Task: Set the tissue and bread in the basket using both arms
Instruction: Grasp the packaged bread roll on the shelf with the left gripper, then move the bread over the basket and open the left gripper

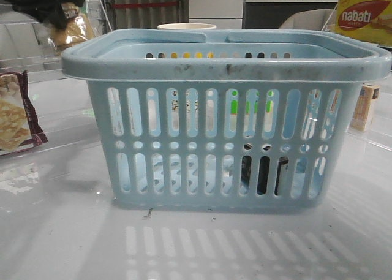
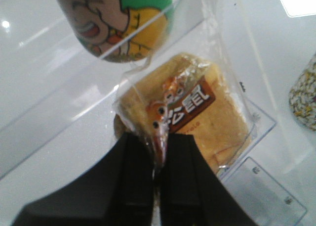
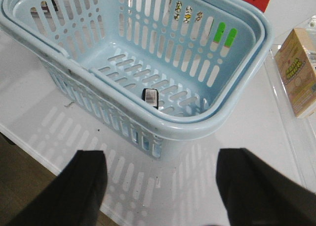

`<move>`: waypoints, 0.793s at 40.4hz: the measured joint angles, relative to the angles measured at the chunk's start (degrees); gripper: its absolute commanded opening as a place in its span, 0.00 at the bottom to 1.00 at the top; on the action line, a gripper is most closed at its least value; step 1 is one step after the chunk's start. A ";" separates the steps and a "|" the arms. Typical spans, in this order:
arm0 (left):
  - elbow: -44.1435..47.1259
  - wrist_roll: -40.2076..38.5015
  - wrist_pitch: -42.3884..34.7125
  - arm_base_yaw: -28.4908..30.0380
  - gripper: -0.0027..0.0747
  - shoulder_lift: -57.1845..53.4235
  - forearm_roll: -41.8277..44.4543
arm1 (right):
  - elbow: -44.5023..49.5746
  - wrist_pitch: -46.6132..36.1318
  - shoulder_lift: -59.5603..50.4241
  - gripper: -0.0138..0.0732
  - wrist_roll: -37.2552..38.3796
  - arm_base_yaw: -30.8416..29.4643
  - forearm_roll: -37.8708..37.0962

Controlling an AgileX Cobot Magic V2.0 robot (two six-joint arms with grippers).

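The pale blue basket (image 1: 226, 65) stands mid-table and also shows in the right wrist view (image 3: 197, 122). The small black tissue pack (image 3: 150, 97) lies on the basket's floor; in the front view it shows dark through the slots (image 1: 263, 173). My left gripper (image 2: 159, 139) is shut on the clear wrap of the tan-yellow bread (image 2: 207, 117), which hangs above a clear tray. In the front view this gripper (image 1: 52, 7) holds the bread (image 1: 73, 26) high at the far left, behind the basket's left corner. My right gripper (image 3: 163, 157) is open and empty, above the table beside the basket.
A maroon-edged cracker pack (image 1: 15, 117) lies at the left. A yellow Nabati box (image 1: 364, 16) and a small carton (image 1: 366, 105) stand at the right; the carton also shows in the right wrist view (image 3: 296, 72). A cartoon-printed can (image 2: 121, 18) stands near the bread. The table edge (image 3: 19, 152) is close.
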 measured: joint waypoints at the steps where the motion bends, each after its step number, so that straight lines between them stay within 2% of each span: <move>1: 0.00 0.00 0.54 0.00 0.15 -1.14 -0.25 | 0.00 0.00 0.00 0.81 0.00 0.00 0.00; 7: 0.00 0.00 5.78 -0.11 0.15 -7.69 -1.24 | 0.00 0.00 0.00 0.81 0.00 0.00 0.00; 13: 0.00 2.57 12.46 -2.61 0.15 -13.81 -1.24 | 0.00 0.00 0.00 0.81 0.00 0.00 0.00; 24: -0.35 8.95 20.10 -15.21 0.15 -17.96 -3.39 | 0.00 0.00 0.00 0.81 0.00 0.00 0.00; 32: 4.77 10.57 20.75 -24.78 0.15 -17.72 -3.85 | 0.00 0.00 0.00 0.81 0.00 0.00 0.00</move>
